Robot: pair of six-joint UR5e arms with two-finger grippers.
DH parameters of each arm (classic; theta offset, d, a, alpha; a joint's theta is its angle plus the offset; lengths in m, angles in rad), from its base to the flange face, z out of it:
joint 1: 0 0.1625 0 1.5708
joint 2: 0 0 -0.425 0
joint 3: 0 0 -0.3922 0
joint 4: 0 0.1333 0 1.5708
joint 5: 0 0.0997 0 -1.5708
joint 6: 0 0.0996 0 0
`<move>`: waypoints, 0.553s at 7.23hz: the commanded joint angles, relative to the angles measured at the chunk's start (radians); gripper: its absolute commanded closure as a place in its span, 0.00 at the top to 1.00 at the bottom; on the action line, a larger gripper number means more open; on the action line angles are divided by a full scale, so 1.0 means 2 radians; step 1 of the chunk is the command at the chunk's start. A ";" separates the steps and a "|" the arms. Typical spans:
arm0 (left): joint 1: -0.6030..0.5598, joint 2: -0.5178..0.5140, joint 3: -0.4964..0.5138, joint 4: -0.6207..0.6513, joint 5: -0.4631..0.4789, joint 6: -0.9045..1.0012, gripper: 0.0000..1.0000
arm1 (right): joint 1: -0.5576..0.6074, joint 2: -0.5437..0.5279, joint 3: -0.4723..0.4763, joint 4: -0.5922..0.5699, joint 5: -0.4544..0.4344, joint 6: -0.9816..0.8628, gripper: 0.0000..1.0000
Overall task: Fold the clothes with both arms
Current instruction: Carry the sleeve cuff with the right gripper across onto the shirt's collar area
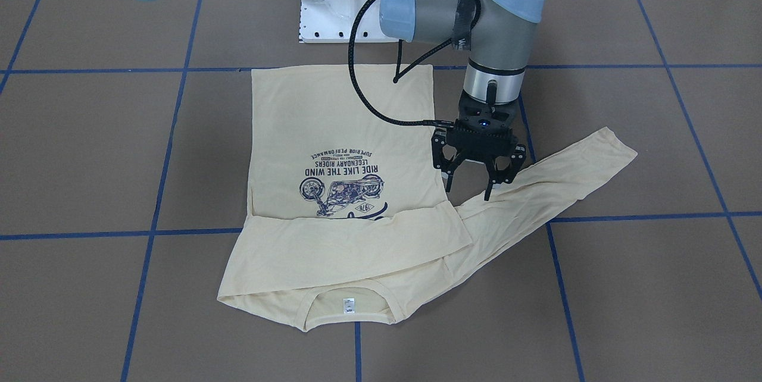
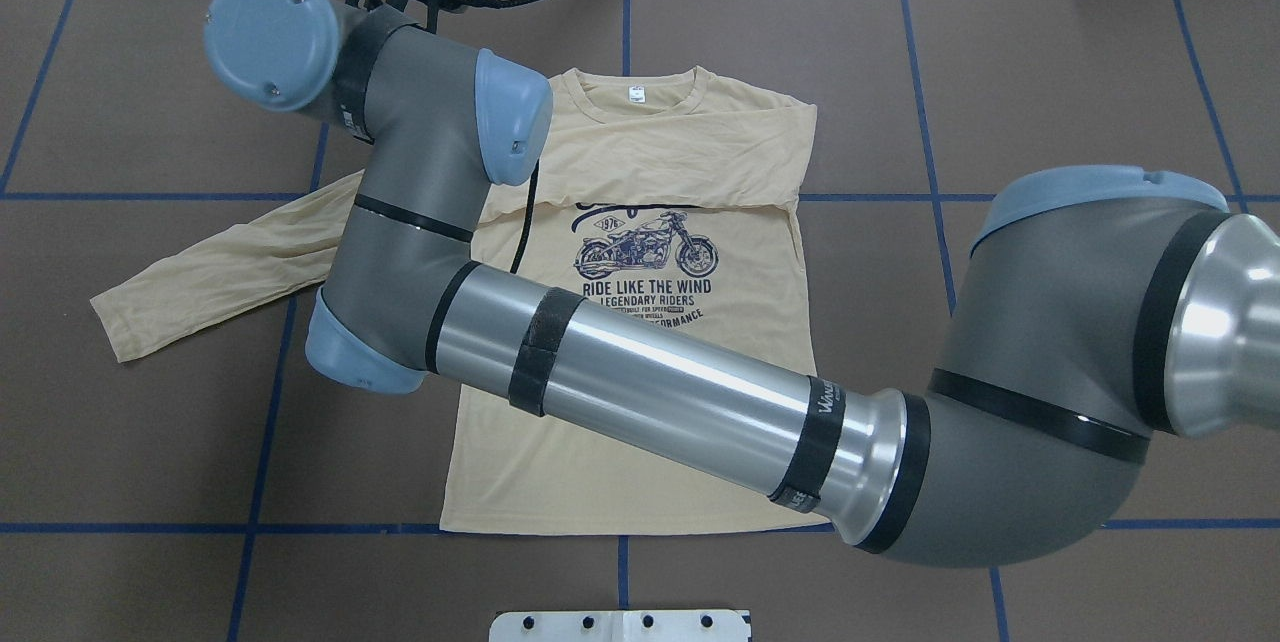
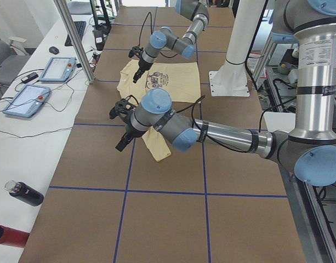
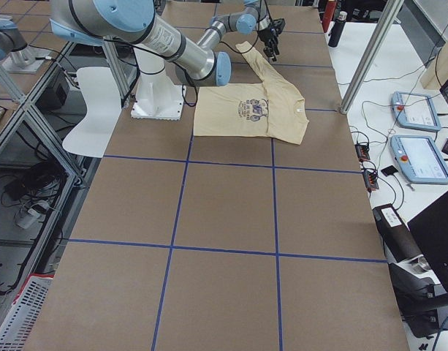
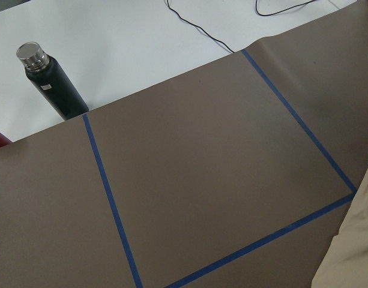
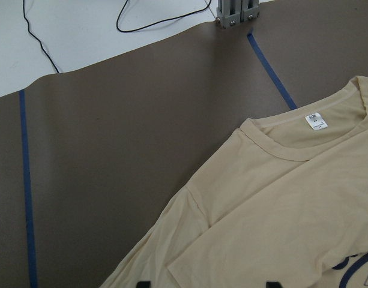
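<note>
Right pincer [image 1: 467, 193]: half open and empty, pointing down over the root of the loose sleeve [image 1: 565, 171], just beside the body edge of the shirt [image 1: 333, 120]. The arm crosses over from my right. The tips don't touch cloth.

Shirt lies flat on the table [image 1: 655, 287], print [image 1: 342, 182] up, collar [image 1: 351, 304] away from me. The other sleeve [image 1: 357, 239] is already folded across the chest.

Left pincer [image 3: 120, 143] shows only in the side view, hanging past the cuff [image 1: 619, 153]. It's wide open, and well above the table.

Risks, my read:
- Closing this near the body edge could catch body cloth too. Lifting would then drag the shirt and undo the finished fold.
- Shallow pinch: sleeve slips mid-swing and lands bunched.
- Cuff unsupported: it trails and twists unless the left takes it.
- Two arms on one sleeve: wrists could clash.
</note>
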 commanded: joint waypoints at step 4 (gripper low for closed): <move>0.115 -0.005 0.020 -0.092 0.003 -0.012 1.00 | 0.130 -0.206 0.296 -0.148 0.170 -0.184 1.00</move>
